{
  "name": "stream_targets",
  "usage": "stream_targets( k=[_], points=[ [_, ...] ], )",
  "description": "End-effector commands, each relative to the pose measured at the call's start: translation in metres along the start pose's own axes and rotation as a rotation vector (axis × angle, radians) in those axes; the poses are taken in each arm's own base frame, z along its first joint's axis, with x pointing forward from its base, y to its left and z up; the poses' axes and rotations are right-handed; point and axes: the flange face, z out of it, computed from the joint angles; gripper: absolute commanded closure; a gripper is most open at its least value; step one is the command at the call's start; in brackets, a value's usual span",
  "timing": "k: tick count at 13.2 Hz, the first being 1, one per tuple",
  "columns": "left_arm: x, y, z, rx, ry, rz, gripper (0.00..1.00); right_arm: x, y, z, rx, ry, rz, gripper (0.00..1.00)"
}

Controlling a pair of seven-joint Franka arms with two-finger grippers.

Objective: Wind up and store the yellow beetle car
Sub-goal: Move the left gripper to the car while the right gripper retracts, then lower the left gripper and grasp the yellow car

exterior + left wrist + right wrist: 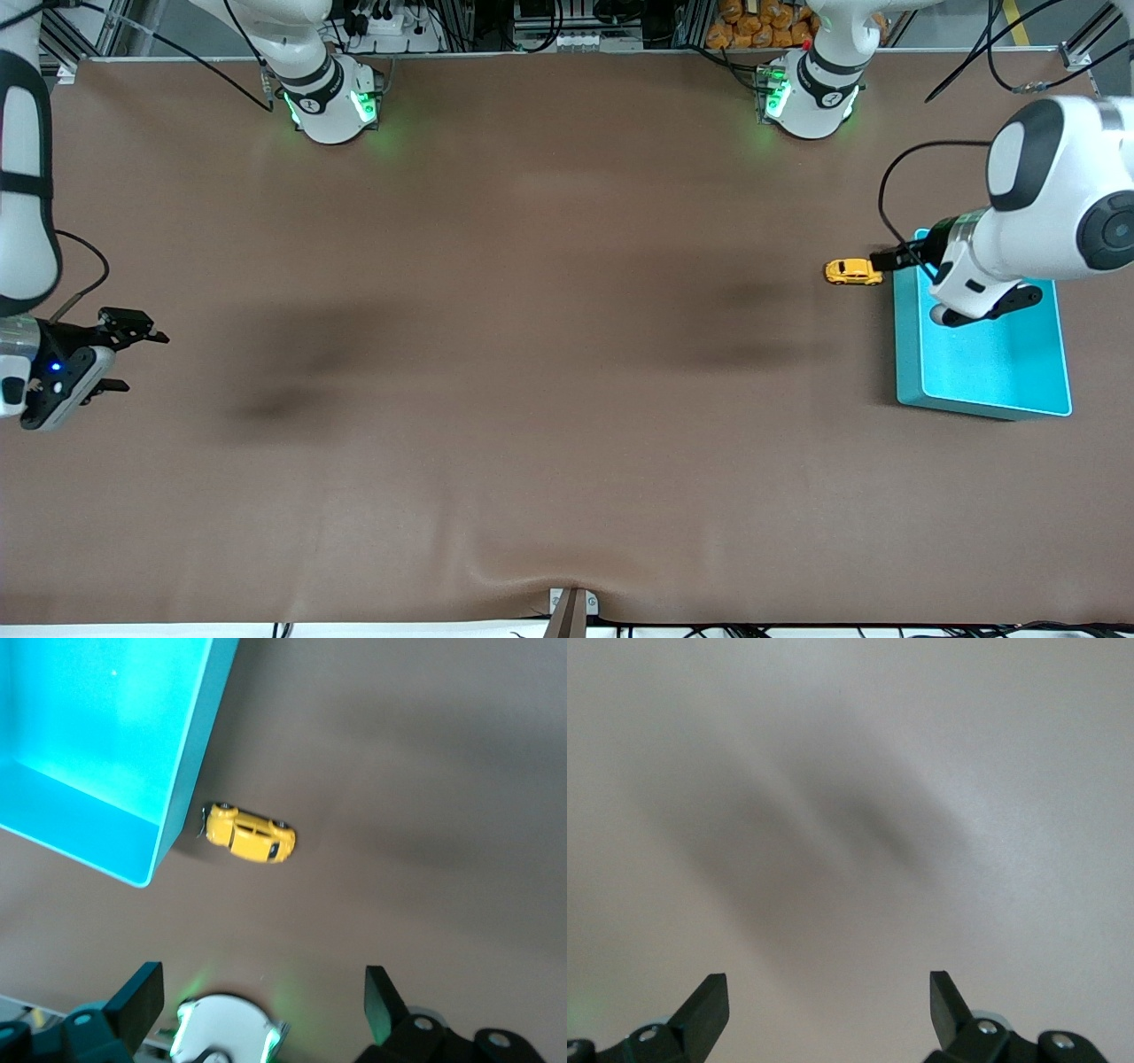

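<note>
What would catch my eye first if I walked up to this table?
Probably the teal bin, bright against the brown table at the left arm's end. Next, the tiny yellow beetle car on the table beside the bin. The left end effector hangs open near them; the right end effector waits, open, over the table's right arm's end.

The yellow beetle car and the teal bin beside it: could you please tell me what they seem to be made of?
Yellow beetle car: glossy painted shell, metal or hard plastic, judging by its shine. Teal bin: probably smooth moulded plastic, given its uniform colour and thin walls.
</note>
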Motion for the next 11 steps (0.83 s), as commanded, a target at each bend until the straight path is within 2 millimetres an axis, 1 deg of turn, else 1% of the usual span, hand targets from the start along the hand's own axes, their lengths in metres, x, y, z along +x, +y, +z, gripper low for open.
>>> stream_targets(
  k=[1, 2, 4, 6, 7, 8, 9, 10, 11],
  points=[
    [0.001, 0.001, 0.046, -0.006, 0.062, -0.175, 0.00, 0.026, -0.029, -0.045, -0.008, 0.020, 0.148, 0.00],
    [0.002, 0.003, 0.059, -0.017, 0.078, -0.238, 0.00, 0.032, -0.041, -0.059, -0.024, 0.033, 0.215, 0.00],
    [0.002, 0.002, 0.080, -0.022, 0.077, -0.338, 0.00, 0.041, -0.060, -0.077, -0.044, 0.047, 0.308, 0.00],
    [0.002, -0.001, 0.102, -0.014, 0.069, -0.360, 0.00, 0.039, -0.074, -0.089, -0.032, 0.016, 0.399, 0.00],
    [0.005, -0.007, 0.111, -0.013, 0.071, -0.421, 0.00, 0.038, -0.081, -0.108, -0.034, 0.013, 0.433, 0.00],
    [0.009, -0.012, 0.121, -0.015, 0.081, -0.496, 0.00, 0.036, -0.086, -0.119, -0.035, 0.009, 0.474, 0.00],
    [0.012, -0.012, 0.129, -0.014, 0.085, -0.579, 0.00, 0.034, -0.094, -0.132, -0.062, 0.016, 0.503, 0.00],
    [0.016, -0.011, 0.136, -0.019, 0.083, -0.658, 0.00, 0.030, -0.104, -0.150, -0.096, 0.039, 0.528, 0.00],
    [0.018, -0.011, 0.144, -0.026, 0.080, -0.729, 0.00, 0.024, -0.113, -0.166, -0.126, 0.061, 0.598, 0.00]
  ],
)
